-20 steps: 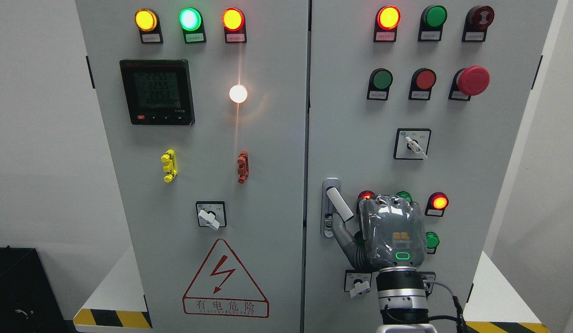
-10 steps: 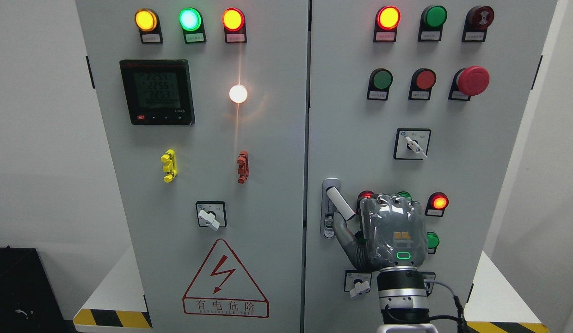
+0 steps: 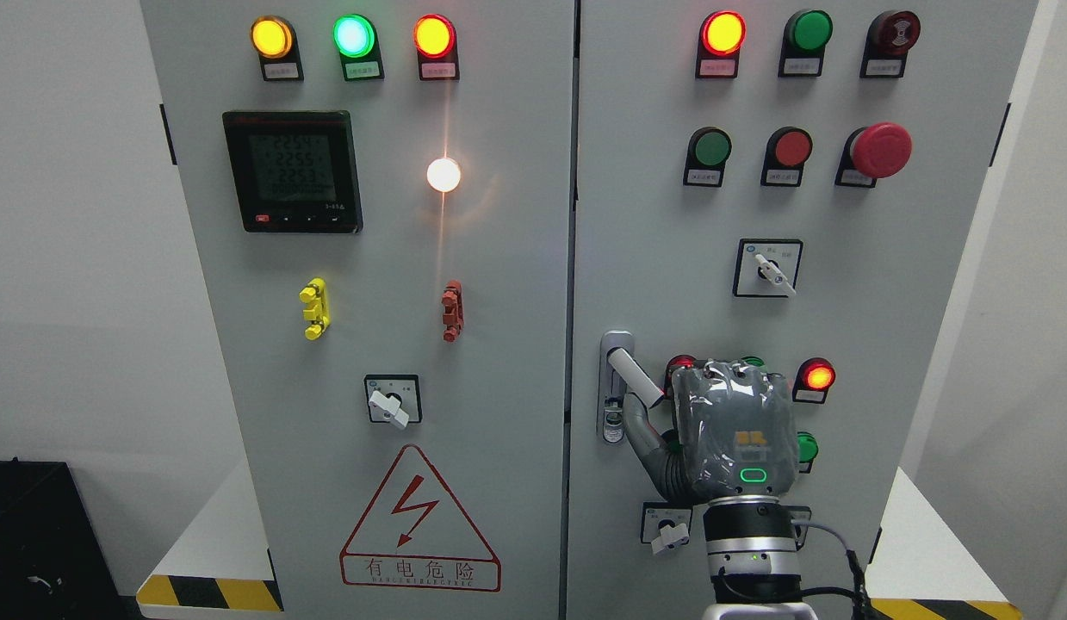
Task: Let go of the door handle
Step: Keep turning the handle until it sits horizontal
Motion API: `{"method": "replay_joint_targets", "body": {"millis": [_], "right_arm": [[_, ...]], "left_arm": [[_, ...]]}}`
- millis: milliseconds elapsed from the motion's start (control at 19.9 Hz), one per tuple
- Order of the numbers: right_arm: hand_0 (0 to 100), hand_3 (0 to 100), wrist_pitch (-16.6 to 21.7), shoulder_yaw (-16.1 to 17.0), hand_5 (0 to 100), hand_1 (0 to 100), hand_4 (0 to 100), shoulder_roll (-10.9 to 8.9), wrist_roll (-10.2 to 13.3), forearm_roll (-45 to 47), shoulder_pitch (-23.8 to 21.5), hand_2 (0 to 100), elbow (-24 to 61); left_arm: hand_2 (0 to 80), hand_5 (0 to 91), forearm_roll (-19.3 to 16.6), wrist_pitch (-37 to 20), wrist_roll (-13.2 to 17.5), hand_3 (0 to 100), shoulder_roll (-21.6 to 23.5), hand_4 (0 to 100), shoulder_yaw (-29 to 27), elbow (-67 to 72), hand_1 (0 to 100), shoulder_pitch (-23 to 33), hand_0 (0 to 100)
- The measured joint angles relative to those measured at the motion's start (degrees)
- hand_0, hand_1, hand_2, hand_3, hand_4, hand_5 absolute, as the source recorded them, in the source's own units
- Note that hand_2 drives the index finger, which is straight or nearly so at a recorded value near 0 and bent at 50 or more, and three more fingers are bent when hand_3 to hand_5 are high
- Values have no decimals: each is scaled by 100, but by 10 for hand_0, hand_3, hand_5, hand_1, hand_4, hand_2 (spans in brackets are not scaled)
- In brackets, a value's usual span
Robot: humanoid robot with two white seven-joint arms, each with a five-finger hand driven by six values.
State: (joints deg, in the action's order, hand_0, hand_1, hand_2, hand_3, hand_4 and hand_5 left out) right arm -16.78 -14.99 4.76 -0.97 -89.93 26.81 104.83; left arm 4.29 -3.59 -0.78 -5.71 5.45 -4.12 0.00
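On the right cabinet door, your right hand (image 3: 731, 430) sat beside the door handle (image 3: 634, 377); finger closure was hidden. The lever looked rigid and slick.

Grey cabinet (image 3: 499, 258) carries yellow, green and red lamps (image 3: 352, 36), a red-bordered warning triangle (image 3: 419, 525), and yellow-black striped base (image 3: 207, 592).

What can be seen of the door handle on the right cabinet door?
The door handle is a short white lever, plastic or painted metal by its look. It pivots at the top of a grey metallic backplate near the door's left edge and slants down to the right. A round lock sits low on that plate. The right robot hand is beside it, thumb under the lever; contact is unclear.
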Motion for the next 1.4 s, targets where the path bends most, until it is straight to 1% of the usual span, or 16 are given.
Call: {"method": "replay_joint_targets", "body": {"millis": [1203,1404], "right_arm": [[476,1000,0,35,1000,394,1000,-14,37,-37,6,933,47],[475,1000,-13,45,1000,395,1000,-16,13,-49,9,934,55]], "left_arm": [[0,0,-2,0,0,0,0,0,0,0,556,0,120],[0,0,-2,0,0,0,0,0,0,0,556,0,120]]}}
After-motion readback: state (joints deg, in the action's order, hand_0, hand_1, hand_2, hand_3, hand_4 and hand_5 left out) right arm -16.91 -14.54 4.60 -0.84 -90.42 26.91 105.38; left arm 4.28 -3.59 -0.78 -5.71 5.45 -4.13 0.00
